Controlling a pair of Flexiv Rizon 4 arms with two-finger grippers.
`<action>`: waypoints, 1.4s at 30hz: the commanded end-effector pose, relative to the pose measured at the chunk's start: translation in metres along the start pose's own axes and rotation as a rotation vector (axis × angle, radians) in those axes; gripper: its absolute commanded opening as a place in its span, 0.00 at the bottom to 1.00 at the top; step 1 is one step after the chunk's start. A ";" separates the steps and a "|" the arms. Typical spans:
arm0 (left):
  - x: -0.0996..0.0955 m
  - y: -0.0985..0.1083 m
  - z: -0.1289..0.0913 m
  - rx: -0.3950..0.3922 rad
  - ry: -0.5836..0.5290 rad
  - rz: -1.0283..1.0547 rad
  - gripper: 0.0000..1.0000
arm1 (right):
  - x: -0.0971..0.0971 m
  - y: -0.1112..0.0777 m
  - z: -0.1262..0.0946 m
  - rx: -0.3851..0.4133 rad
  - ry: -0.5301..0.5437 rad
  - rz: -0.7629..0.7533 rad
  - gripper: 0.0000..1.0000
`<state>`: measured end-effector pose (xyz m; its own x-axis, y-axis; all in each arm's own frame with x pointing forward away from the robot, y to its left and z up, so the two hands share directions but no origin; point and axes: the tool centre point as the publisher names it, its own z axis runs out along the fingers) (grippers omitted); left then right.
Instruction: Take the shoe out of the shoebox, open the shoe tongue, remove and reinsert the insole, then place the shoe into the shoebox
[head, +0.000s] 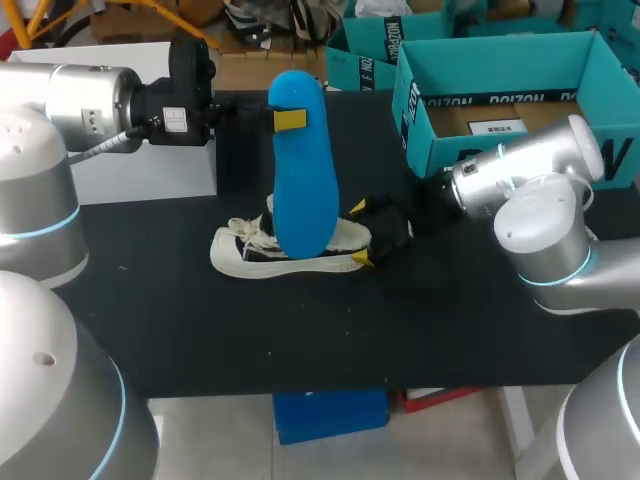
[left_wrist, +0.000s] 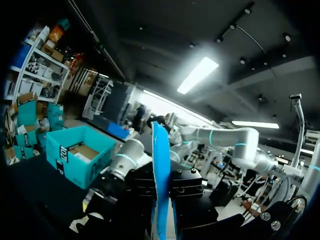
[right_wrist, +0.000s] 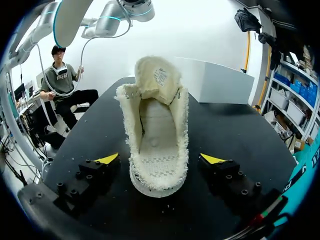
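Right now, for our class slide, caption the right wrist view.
Open right gripper flanks the heel of the cream shoe, its tongue raised.

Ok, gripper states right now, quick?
Left gripper: shut on the blue insole.
Right gripper: open, either side of the heel of the shoe, not touching it.

The head view looks down from above and behind, set well back, taking in most of the black surface (head: 200, 330). The left wrist view sits tight against the upright insole (left_wrist: 161, 180), facing across toward the shoebox (left_wrist: 80, 155). The right wrist view lies low, close to the shoe (right_wrist: 156, 145), looking into its opening. The head view shares all three.
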<state>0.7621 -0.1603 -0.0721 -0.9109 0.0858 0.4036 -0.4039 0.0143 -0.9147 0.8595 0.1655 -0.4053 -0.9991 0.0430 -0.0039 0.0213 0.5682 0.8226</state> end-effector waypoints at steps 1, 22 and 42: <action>0.002 0.000 0.001 -0.001 -0.008 0.000 0.00 | -0.004 0.011 -0.016 0.300 0.051 0.012 1.00; 0.002 0.000 0.001 -0.001 -0.008 0.000 0.00 | -0.005 0.040 -0.020 0.816 0.048 -0.028 1.00; 0.002 0.000 0.001 -0.001 -0.008 0.000 0.00 | -0.008 0.046 -0.007 0.901 0.072 -0.067 1.00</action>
<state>0.7617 -0.1603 -0.0721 -0.9109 0.0851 0.4037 -0.4040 0.0140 -0.9146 0.8656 0.1805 -0.3611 -0.9987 -0.0479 0.0201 -0.0440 0.9860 0.1606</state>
